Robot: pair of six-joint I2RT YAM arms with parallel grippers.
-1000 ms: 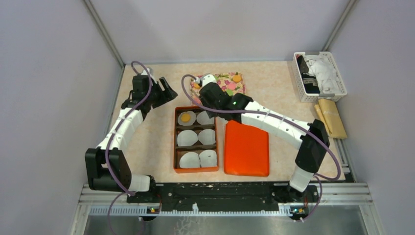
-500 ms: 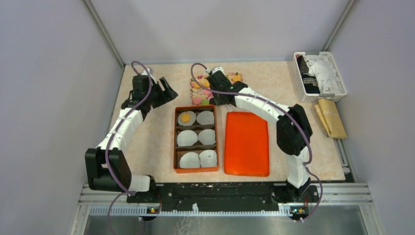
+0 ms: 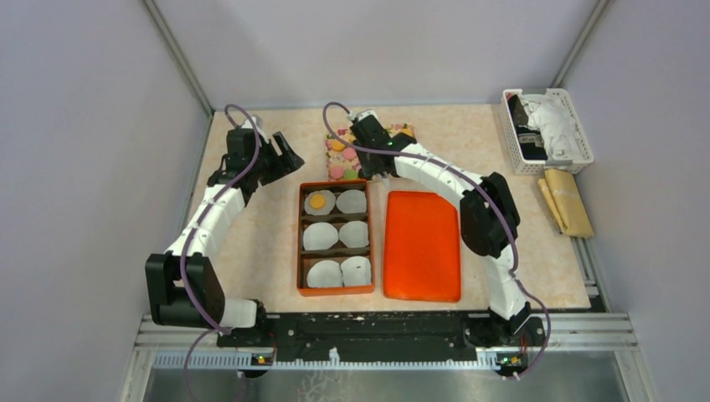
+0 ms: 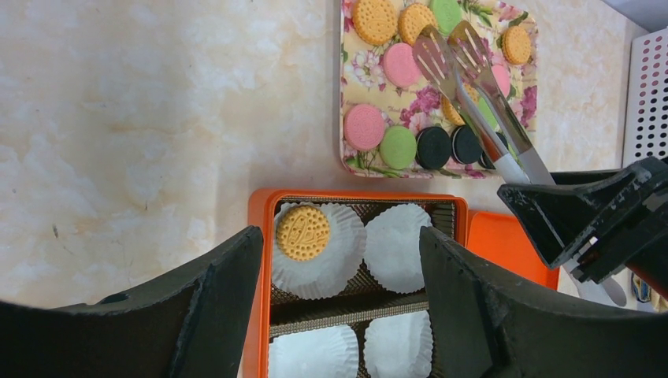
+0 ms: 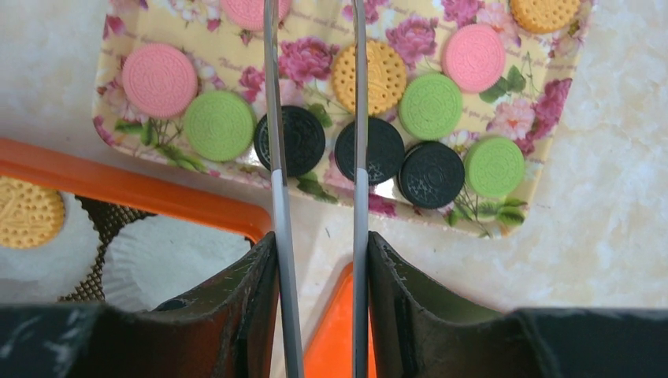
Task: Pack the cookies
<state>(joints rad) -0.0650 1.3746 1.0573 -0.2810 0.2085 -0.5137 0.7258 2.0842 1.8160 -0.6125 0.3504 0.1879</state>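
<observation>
The surface (image 3: 251, 243) is a beige marble-look top. The floral tray (image 5: 551, 94) sits right under the right pincer (image 5: 319, 248), toward the far side. Just on the near side of that pincer are the orange compartment box (image 3: 300, 243) and, right beside it, a flat orange lid (image 3: 421, 244). The box is also near the left pincer (image 4: 339, 236), off to its right. Well off to the right pincer's right are a white plastic basket (image 3: 580, 126) and, just nearer, some tan packets (image 3: 568, 201).

robot lab cell: plain grey walls (image 3: 75, 126), aluminium mounting rail (image 3: 586, 327).
</observation>
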